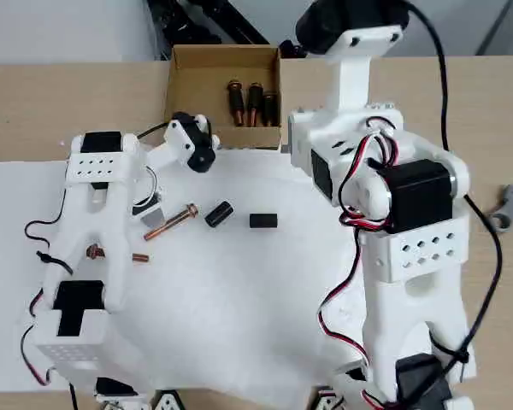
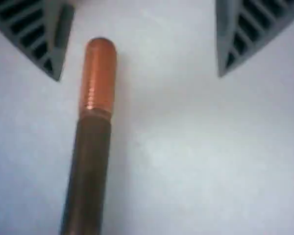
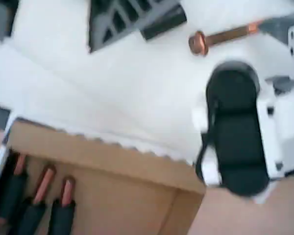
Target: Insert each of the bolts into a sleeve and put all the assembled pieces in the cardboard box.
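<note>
White sheet (image 1: 239, 299) toward the table's (image 1: 34, 94) left edge: seemingly fetching a bolt (image 2: 95, 98), the left gripper (image 2: 137, 73) stands wide astride its threaded tip and must close next, while the right gripper (image 3: 49, 39) hangs agape, empty.

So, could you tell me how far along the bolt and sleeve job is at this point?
Done: three assembled pieces lie in the cardboard box. In hand: the left claw is open with the tip of a bolt between its fingers, not gripping it. Left: that bolt, a second bolt and two loose sleeves to pair and box.
</note>
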Available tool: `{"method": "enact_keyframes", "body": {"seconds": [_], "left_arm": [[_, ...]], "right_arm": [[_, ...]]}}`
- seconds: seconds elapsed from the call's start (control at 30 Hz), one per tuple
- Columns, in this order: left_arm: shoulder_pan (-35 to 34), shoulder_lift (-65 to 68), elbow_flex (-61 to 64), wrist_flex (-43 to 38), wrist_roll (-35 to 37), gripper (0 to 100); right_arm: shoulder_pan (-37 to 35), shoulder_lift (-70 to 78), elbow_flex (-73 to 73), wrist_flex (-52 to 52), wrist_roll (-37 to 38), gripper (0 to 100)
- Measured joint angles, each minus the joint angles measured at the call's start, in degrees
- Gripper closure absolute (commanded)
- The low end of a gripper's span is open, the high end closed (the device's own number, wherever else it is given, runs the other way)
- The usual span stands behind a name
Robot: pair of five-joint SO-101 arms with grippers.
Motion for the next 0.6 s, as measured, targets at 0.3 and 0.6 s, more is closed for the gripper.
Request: {"method": "enact_keyframes", "body": {"seconds": [0.3,0.6], "left_arm": [[3.87,0.00,0.00,-1.41,8.62,81],[10.64,0.00,0.00,-3.87,12.04,81]], "right_arm": [[2.55,0.00,0.00,5.54,0.00,90.2],[10.11,0.00,0.00,5.54,0.00,90.2]]}}
